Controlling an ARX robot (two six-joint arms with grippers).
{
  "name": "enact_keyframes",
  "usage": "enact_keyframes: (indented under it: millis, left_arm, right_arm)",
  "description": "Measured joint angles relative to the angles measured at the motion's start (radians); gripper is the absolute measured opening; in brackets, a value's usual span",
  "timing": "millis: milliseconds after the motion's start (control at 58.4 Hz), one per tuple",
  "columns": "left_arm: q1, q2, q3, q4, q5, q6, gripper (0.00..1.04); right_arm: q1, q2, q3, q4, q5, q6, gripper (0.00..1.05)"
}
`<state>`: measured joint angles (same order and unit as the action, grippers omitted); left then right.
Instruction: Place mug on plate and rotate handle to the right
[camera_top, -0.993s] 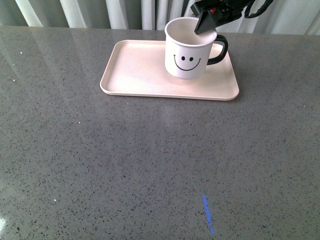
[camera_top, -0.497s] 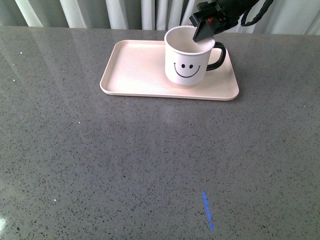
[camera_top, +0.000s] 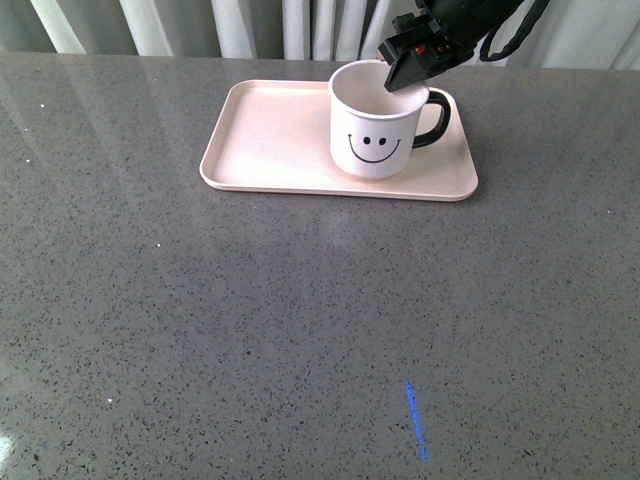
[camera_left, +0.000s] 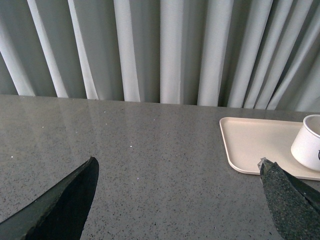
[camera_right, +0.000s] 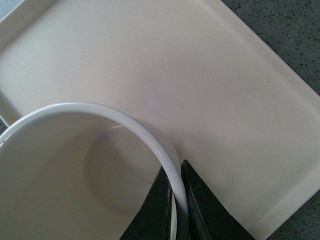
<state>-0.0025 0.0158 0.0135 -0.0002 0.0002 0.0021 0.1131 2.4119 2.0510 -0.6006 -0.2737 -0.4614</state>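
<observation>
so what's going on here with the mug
The right gripper is pinching the rim of the mug, with one finger inside and one outside. The mug stands upright on the plate, toward its right end. Its smiley face looks at the front camera and its handle points right. The left gripper is open off to the side and holds nothing.

Left gripper (camera_left: 177, 160) is spread wide, two dark speckled fingers (camera_left: 70, 200) poking out over the grey stone countertop (camera_left: 125, 125), nothing between them. A pale pink tray (camera_left: 250, 145) lies on the counter. A white mug (camera_left: 309, 145) stands on the tray, partly out of frame. Pleated grey curtains (camera_left: 170, 50) hang behind the tray.
</observation>
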Motion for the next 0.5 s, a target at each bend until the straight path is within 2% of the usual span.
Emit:
enact_keyframes:
  millis: [497]
  left_arm:
    - [0.000,0.000,0.000,0.000,0.000,0.000,0.96]
  right_arm:
    - [0.000,0.003,-0.032,0.027,0.008,-0.008,0.02]
